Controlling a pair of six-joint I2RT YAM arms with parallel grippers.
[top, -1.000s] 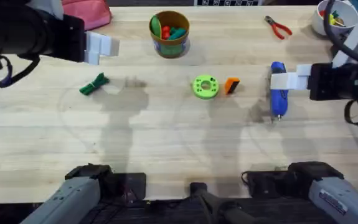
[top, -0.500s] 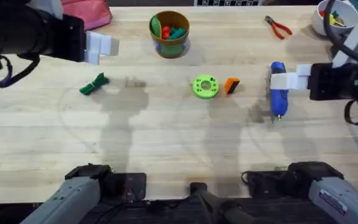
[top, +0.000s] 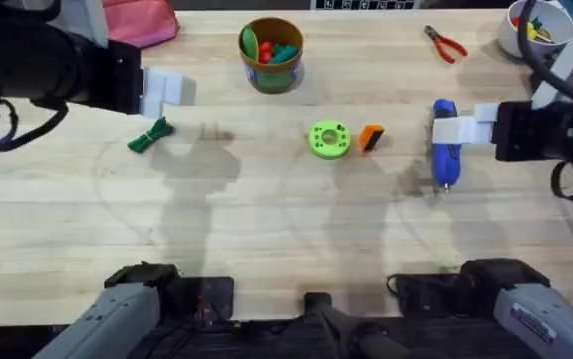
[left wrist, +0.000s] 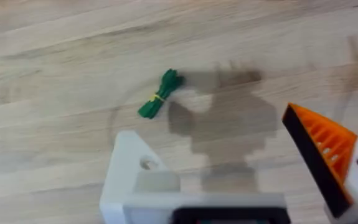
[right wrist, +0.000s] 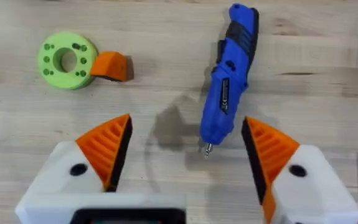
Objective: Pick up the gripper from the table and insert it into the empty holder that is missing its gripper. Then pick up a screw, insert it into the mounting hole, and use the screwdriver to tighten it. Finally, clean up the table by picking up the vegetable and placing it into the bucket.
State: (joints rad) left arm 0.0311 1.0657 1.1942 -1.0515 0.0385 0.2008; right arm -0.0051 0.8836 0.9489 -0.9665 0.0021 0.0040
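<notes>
The orange gripper piece (top: pixel 370 137) (right wrist: pixel 111 66) lies on the table beside a bright green ring disc (top: pixel 328 139) (right wrist: pixel 66 51). The blue-handled screwdriver (top: pixel 443 150) (right wrist: pixel 228 87) lies right of them, below my open right gripper (top: pixel 460 128) (right wrist: pixel 187 124), which has two orange-tipped fingers. My left gripper (top: pixel 171 90) (left wrist: pixel 210 130) hangs open at the far left. One of its fingers is the plain white holder (left wrist: pixel 135 180); the other carries an orange tip (left wrist: pixel 322 149). The dark green vegetable (top: pixel 150 136) (left wrist: pixel 160 102) lies just ahead of it. The bucket (top: pixel 271 50) stands at the back centre.
Red-handled pliers (top: pixel 445 42) lie at the back right, near a white bowl (top: pixel 535 25) of colourful bits. A pink object (top: pixel 137 20) sits at the back left. Bare wood stretches across the front half of the table.
My left gripper has shifted slightly right and toward the vegetable. The right arm and the table objects have not moved.
</notes>
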